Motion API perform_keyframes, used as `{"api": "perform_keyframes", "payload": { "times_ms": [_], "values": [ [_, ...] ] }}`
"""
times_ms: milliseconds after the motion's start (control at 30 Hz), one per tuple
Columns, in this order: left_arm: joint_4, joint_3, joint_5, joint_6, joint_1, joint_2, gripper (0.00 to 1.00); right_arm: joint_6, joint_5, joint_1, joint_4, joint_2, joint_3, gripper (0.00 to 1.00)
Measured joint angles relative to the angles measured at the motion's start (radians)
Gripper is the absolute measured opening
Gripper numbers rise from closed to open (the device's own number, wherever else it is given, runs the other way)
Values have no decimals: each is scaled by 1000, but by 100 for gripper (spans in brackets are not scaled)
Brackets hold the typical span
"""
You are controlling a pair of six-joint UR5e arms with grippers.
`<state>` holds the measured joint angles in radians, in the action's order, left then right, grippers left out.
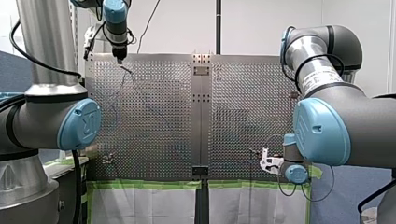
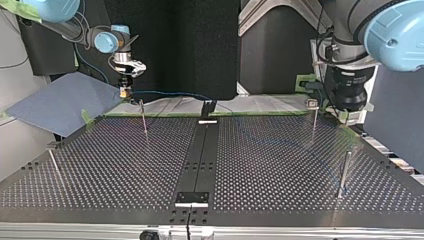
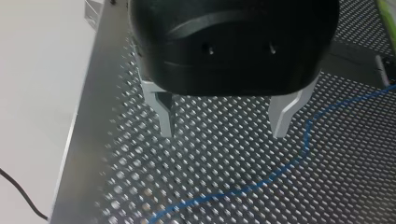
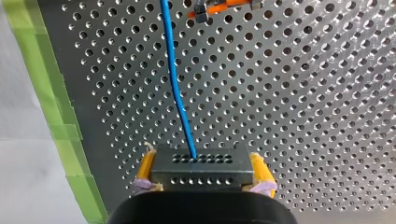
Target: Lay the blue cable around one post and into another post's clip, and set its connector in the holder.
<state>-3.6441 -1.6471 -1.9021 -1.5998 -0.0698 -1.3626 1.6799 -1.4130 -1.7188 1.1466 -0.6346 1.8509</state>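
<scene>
My right gripper (image 4: pixel 203 179) is shut on the dark connector block (image 4: pixel 203 167), its yellow pads against the block's two sides. The blue cable (image 4: pixel 173 74) leaves the block and runs ahead over the perforated plate toward an orange clip (image 4: pixel 219 5). In the top view this gripper (image 2: pixel 125 91) hangs at the far left edge, beside a thin post (image 2: pixel 143 117), and the cable (image 2: pixel 170 93) trails toward the black holder (image 2: pixel 207 108). My left gripper (image 3: pixel 224 125) is open and holds nothing. It hovers above the plate near its edge, with the cable (image 3: pixel 280 170) lying below it.
More posts stand on the plate (image 2: pixel 280 165): one at the top view's far right (image 2: pixel 315 117), one at its near right (image 2: pixel 344 175), a leaning one at its left (image 2: pixel 52 162). A black centre strip carries a bracket (image 2: pixel 191 197). Green tape (image 4: pixel 56 116) lines the plate's edge.
</scene>
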Motion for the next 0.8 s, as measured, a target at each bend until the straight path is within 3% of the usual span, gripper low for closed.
{"api": "perform_keyframes", "payload": {
  "times_ms": [233, 667, 800],
  "values": [
    [-46, 0, -58, -9, -7, 1, 99, -3, 0, 0, -1, 0, 0, 0],
    [-48, 0, -164, -12, -12, 1, 99, -5, 0, 0, -1, 0, 0, 0],
    [-48, 0, -176, -11, -12, 2, 99, -5, 0, 0, 0, 0, 0, 0]
  ]
}}
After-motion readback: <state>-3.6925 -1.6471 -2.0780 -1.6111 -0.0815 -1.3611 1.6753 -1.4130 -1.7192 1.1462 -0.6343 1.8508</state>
